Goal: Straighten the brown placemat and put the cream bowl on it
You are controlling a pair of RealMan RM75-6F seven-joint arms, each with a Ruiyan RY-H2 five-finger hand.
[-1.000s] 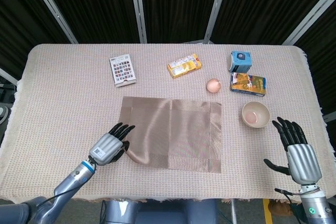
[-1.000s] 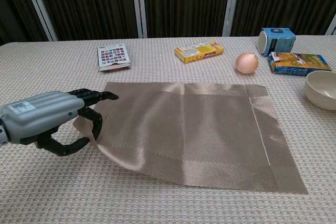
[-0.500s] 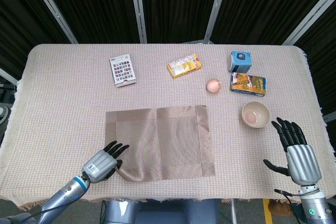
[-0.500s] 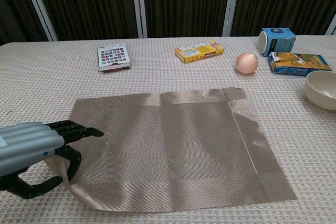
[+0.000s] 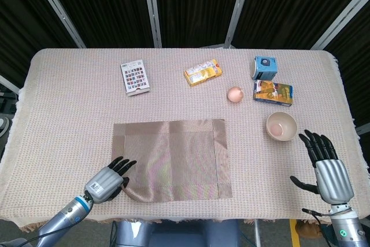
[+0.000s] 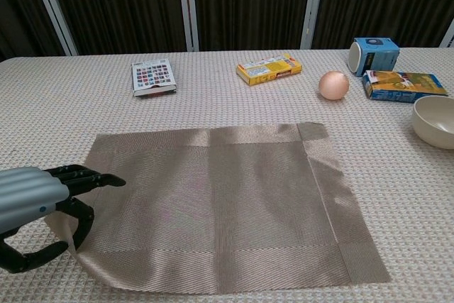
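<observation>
The brown placemat [image 5: 170,157] [image 6: 216,207] lies flat near the table's front edge, its sides roughly square to the table. My left hand [image 5: 107,180] [image 6: 39,214] pinches its front left corner, which is lifted slightly off the cloth. The cream bowl [image 5: 281,125] [image 6: 434,120] sits upright on the tablecloth to the right of the placemat, apart from it. My right hand [image 5: 328,166] hovers near the front right edge, just in front of the bowl, fingers spread and holding nothing; the chest view does not show it.
Behind the placemat sit a card of coloured squares [image 5: 134,77], a yellow box [image 5: 203,72], a tan egg-shaped ball [image 5: 235,93], a blue-and-white cup on its side [image 5: 265,67] and a yellow-blue box [image 5: 273,92]. The table's front edge is close to both hands.
My left hand has dragged the placemat toward the front left and turned it, so it lies flatter and squarer. The bowl and right hand have not moved.
</observation>
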